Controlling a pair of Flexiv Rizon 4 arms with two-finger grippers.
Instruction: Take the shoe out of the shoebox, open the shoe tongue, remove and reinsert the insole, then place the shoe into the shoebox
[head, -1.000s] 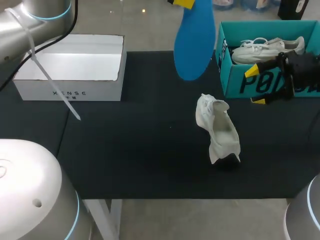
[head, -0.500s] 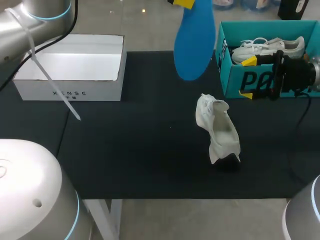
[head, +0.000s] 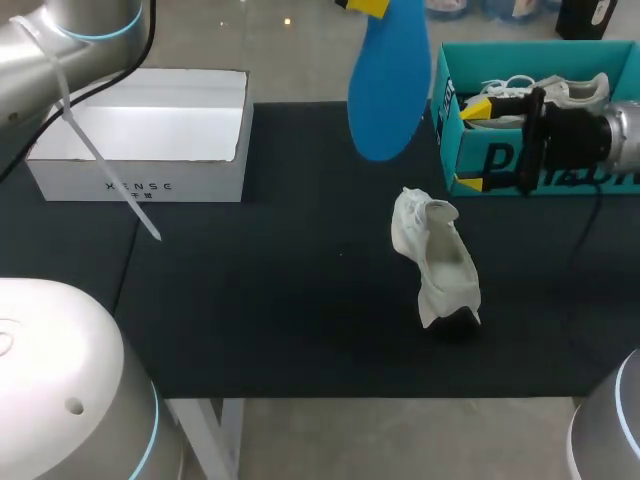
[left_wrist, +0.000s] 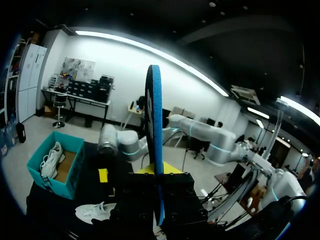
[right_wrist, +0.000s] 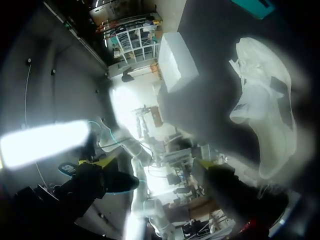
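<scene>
Head view: the left pincer (left_wrist: 159, 184) is pinching the blue insole (head: 385, 90) and holds it high above the far edge of the counter (head: 280, 300), well apart from the white shoe (head: 440, 262). The shoe lies out on the counter near the middle, its mouth turned upward. The right pincer (head: 472, 146) hangs spread and empty in front of the teal shoebox (head: 447, 140), where a second shoe (head: 560, 92) sits inside. A white box (head: 150, 185) stands off to the left.

From where I stand, the insole looks due to go back in. I'd bring the right pincer down to the shoe first. It could pin the heel or hold the tongue back, so the mouth stays wide and the shoe can't skid. Then the left arm should tip the insole and feed its broad end toward the toe at a shallow slant. It should let go only once the insole lies flat inside. The insole will likely bend, so pushing hard could buckle it.
</scene>
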